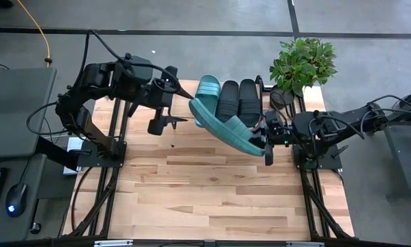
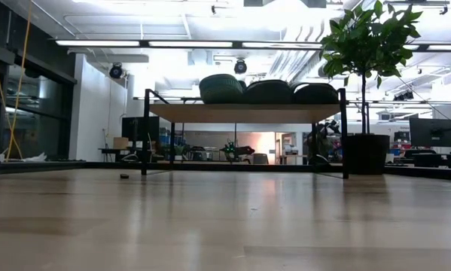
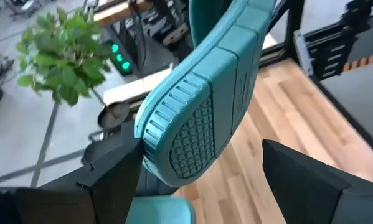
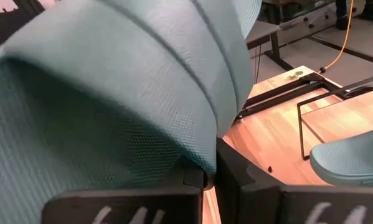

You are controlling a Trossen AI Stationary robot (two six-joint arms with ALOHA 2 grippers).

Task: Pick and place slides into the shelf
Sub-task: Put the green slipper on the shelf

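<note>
The shelf (image 2: 240, 113) stands at the table's far middle, with one teal slide (image 1: 208, 88) and two black slides (image 1: 238, 96) lying on its top board. A second teal slide (image 1: 222, 127) hangs in the air in front of it, slanting from my right gripper (image 1: 265, 143), which is shut on it, toward my left gripper (image 1: 182, 106). My left gripper is open. Its fingers stand on either side of the slide's free end (image 3: 186, 137), sole toward the camera; whether they touch it I cannot tell. The low view shows neither gripper. My right gripper pinches a teal edge by the slide's wide strap (image 4: 195, 165) between its two shut fingers, at the end of the slide nearest the right arm. The fingers come nearly level from the table's right. The slide is lifted clear and reaches slantwise toward the far left.
A potted plant (image 1: 301, 65) stands at the far right beside the shelf. A small dark bit (image 1: 172, 145) lies on the wooden table (image 1: 212, 199), whose near half is bare. Black frame rails (image 1: 109, 178) run along both sides.
</note>
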